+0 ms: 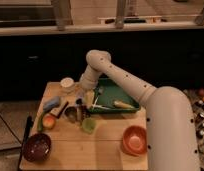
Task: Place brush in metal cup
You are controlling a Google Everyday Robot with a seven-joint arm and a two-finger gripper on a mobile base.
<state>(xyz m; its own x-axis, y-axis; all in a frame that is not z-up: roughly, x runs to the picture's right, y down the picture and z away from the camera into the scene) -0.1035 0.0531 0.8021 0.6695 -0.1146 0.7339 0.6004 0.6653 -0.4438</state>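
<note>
Gripper (83, 99) first: it hangs at the end of the white jointed arm (120, 80), low over the wooden tabletop (95, 150). It sits just left of the green rectangular tray (126, 92) and right above the small round silver-grey metal cup (71, 115). Whether it is spread or closed I cannot tell. A short dark shape directly under it, at the cup's rim, is probably the black head of the long slim white-handled brush (77, 104). The view is too murky to say whether that brush is resting in the cup or merely beside it. So the carry looks done, and the arm is at the right vessel, not the white cup (67, 82) behind it nor the translucent green cup (88, 125) in front. What remains, as I judge it, is seeing the brush settled inside the metal cup and the gripper lifted away.
</note>
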